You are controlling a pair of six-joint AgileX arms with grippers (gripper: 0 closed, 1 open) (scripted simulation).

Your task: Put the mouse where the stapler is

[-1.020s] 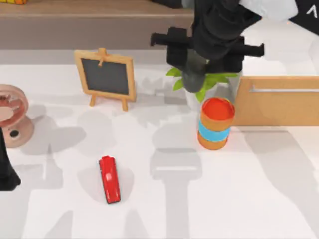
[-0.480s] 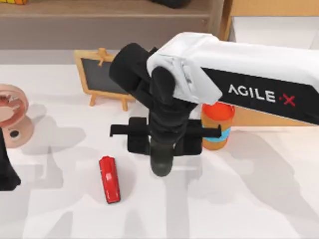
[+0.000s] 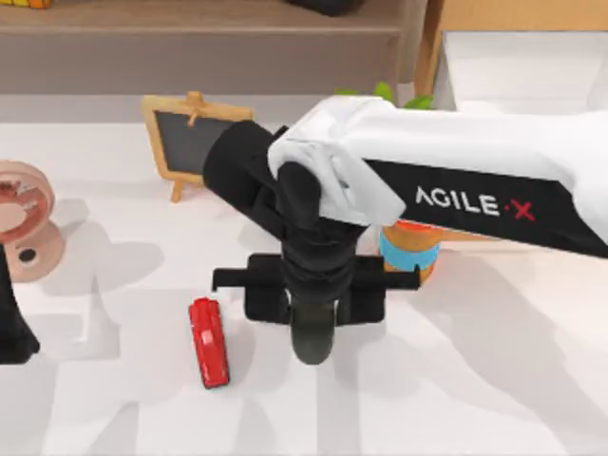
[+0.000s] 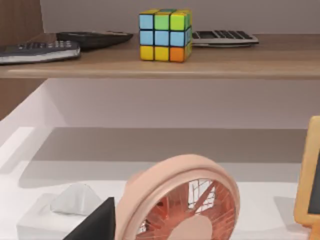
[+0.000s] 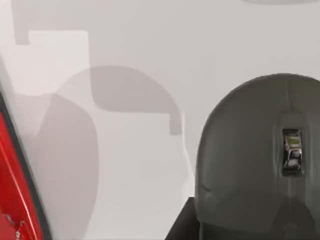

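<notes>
My right end effector [image 3: 313,328] hangs over the middle of the white counter [image 3: 494,380], closed around the dark grey mouse [image 3: 312,332], which points toward the near edge. The red stapler [image 3: 208,342] lies flat on the counter just left of the mouse, apart from it. My left arm [image 3: 11,323] sits parked at the left edge; I cannot tell its grip.
</notes>
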